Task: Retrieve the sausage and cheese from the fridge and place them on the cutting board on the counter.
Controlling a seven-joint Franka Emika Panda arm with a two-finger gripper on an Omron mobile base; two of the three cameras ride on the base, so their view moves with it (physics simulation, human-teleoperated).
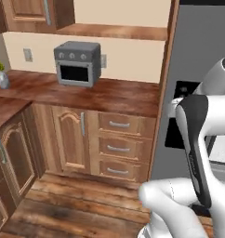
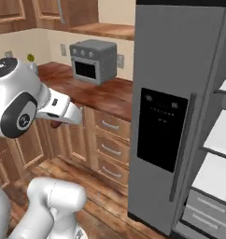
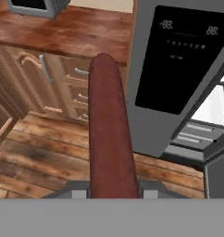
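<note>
One sausage [image 3: 110,139] sits clamped in the end effector [image 3: 111,187], its long axis running straight out past the fingertips. The bench [image 3: 77,30] lies ahead and left, beside the fridge [image 3: 178,69]; board unseen.

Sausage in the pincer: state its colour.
Dark red-brown, plain and unpatterned. The sausage shows best in the hand view, standing up between the fingertips.

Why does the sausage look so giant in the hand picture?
In the hand view the sausage sits right against the camera, held in the pincer, so it looks stretched and huge; in the right base view it is small, poking out under the arm beside the fridge.
</note>
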